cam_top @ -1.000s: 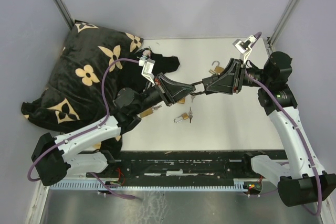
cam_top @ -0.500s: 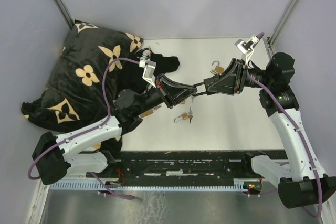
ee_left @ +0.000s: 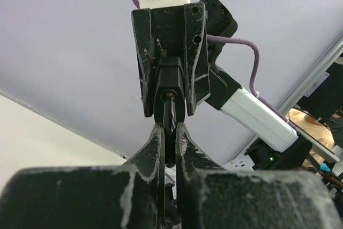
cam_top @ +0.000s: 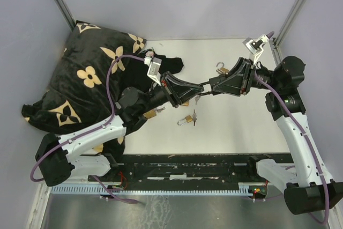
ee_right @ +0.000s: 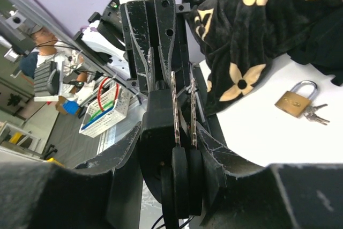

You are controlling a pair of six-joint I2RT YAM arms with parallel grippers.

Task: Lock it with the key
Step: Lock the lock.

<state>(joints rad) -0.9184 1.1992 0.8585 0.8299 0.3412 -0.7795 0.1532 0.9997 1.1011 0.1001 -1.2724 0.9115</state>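
My two grippers meet tip to tip above the middle of the table. A black padlock sits between my right gripper's fingers, shut on it together with the black heads of two keys, whose silver blades point toward the left gripper. In the left wrist view the padlock shows end-on, and a thin dark part reaches from it into my left gripper, which is shut on it. I cannot tell whether that part is shackle or key.
A black flower-patterned cushion fills the far left. Brass padlocks lie on the white table: one with keys in the middle, one by the left arm, one with a raised shackle at the back. One shows in the right wrist view.
Both grippers, still joined at the padlock, have risen slightly. The right wrist has swung outward a little.
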